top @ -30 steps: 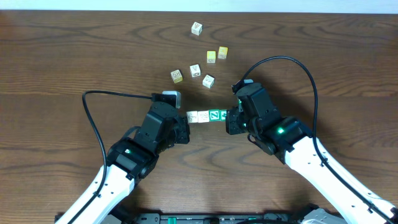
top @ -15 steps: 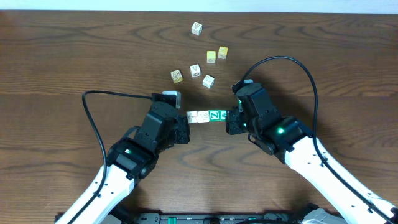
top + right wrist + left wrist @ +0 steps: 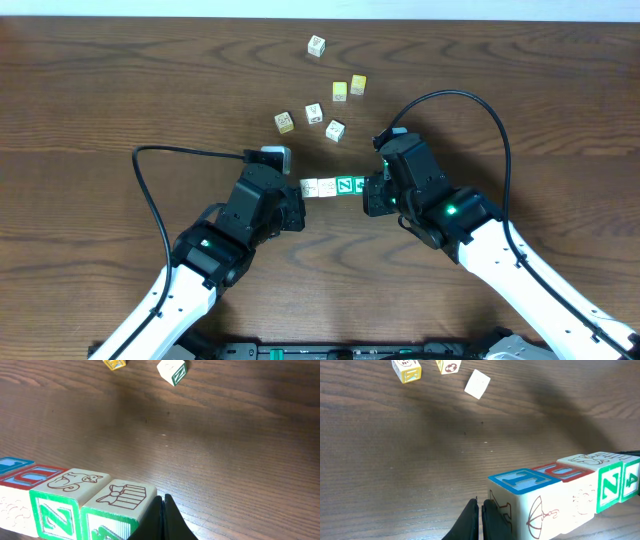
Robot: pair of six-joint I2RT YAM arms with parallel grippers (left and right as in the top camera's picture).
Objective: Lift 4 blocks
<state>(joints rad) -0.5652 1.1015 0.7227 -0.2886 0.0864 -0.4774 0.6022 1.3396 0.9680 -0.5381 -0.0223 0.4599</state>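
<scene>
The row of four blocks (image 3: 333, 187) is lying left-to-right between two clenched, empty tools: the left tool (image 3: 480, 516) is abutting its left end, the right tool (image 3: 161, 509) its right end.

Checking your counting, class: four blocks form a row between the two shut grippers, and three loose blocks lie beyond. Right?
No. The overhead view shows six loose blocks beyond the row of four blocks, not three. The rest stands.
</scene>
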